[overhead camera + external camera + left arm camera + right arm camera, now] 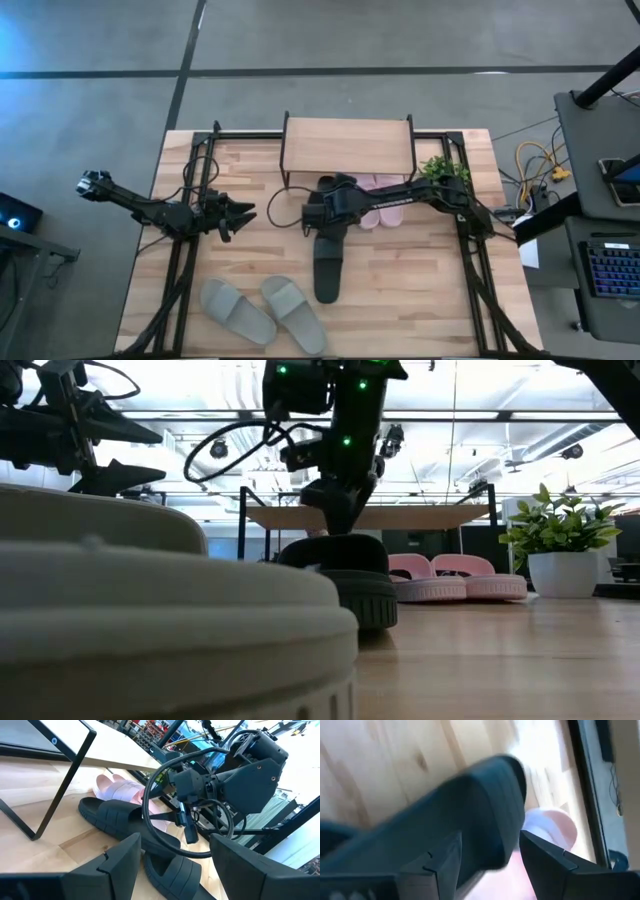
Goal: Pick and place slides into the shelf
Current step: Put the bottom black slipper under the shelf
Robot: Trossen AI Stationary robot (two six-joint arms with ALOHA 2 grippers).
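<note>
The shelf (pixel 345 145) stands at the table's far middle. Two pale pink slides (pixel 382 205) lie in front of it, partly under its top. One black slide (pixel 328 270) lies mid-table. The other black slide (pixel 110 815) lies nearer the shelf, partly under my right arm. My right gripper (pixel 325 215) is low over the black slides (pixel 335 555), fingers apart, with nothing between them. Two grey-green slides (pixel 235 312) (pixel 295 315) lie at the near edge. My left gripper (pixel 243 214) is open and empty, left of the black slides. My right gripper comes down from above with its fingers (pixel 440 865) still above a black slide. The view is blurred, so I cannot tell which part the fingers are over.
A small potted plant (pixel 440 168) stands at the shelf's right end. Black frame rails (pixel 190 200) run along the table's left and right sides. A grey-green slide (pixel 150 610) fills the low view's foreground. Bare wood lies between my left gripper and the black slides.
</note>
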